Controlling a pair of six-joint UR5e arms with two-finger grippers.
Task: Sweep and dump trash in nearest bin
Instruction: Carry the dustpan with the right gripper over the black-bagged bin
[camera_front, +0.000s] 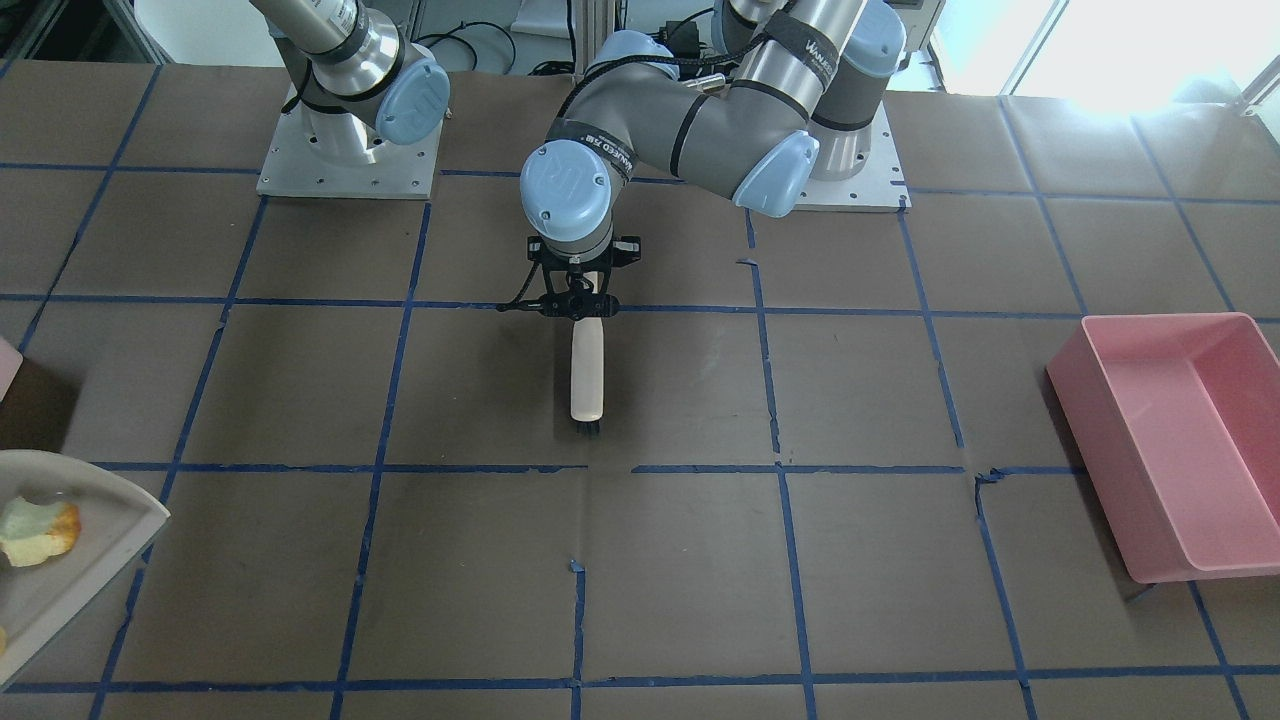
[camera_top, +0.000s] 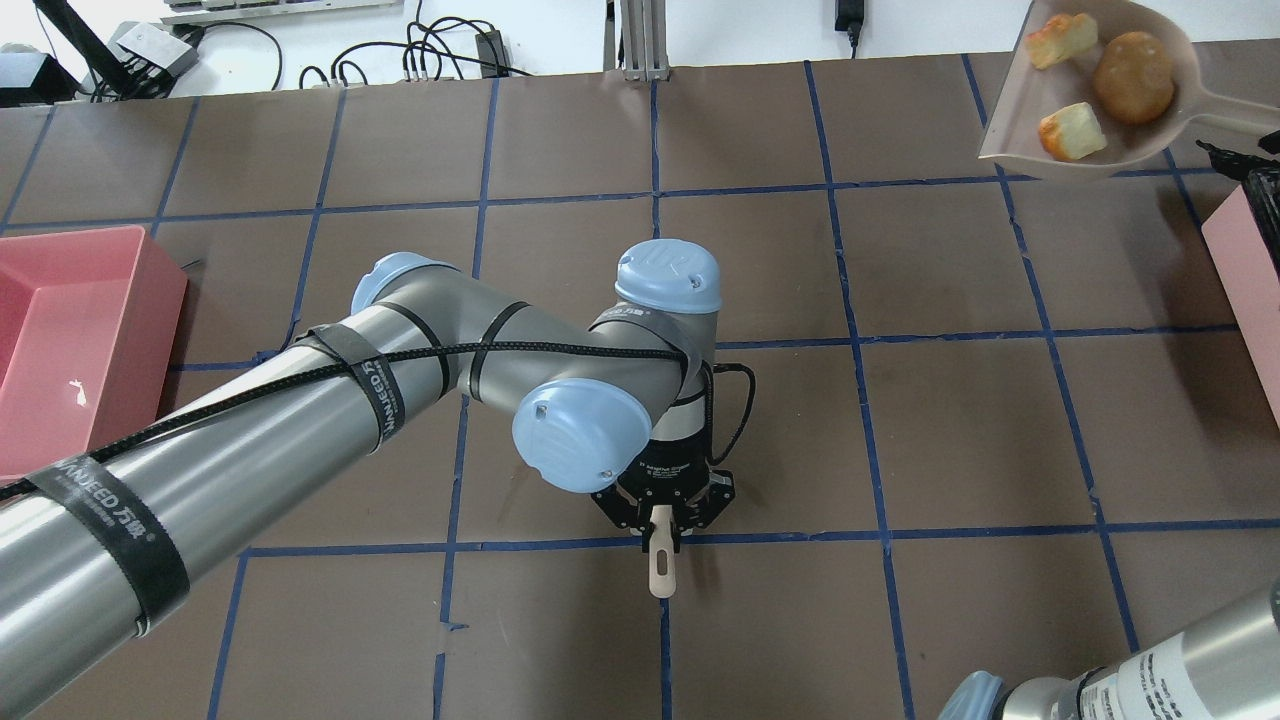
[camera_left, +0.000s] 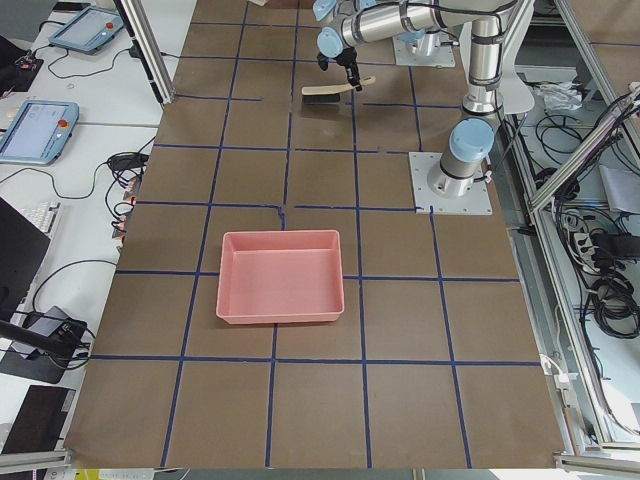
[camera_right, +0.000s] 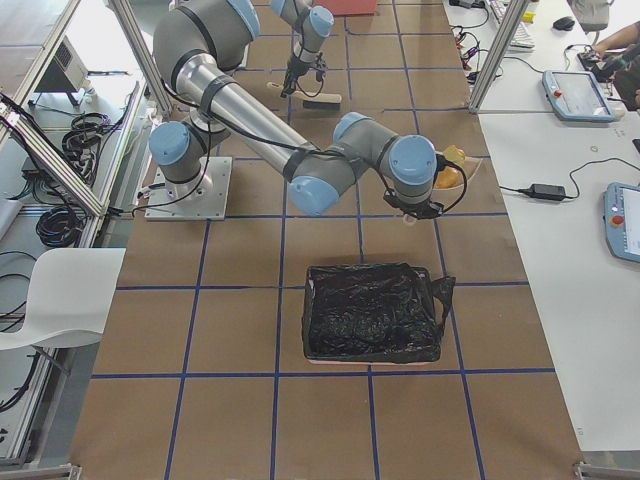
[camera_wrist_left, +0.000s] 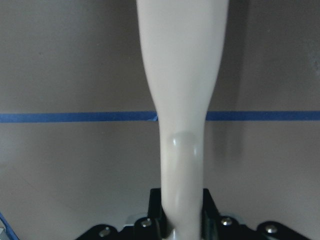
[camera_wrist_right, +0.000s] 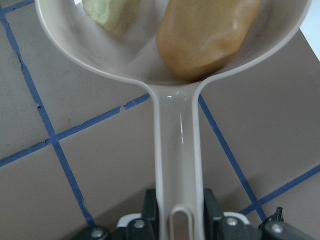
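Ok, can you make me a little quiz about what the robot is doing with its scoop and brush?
1. True or false: the dustpan is empty.
2. How many lumps of trash lie in the dustpan? A) one B) two C) three
3. Fill in the gap: the left gripper is shut on the handle of the ____.

Key: 1 false, it holds food lumps. 2 C, one tan potato shape and two pale bitten chunks. 3 brush, which has a cream handle and dark bristles.
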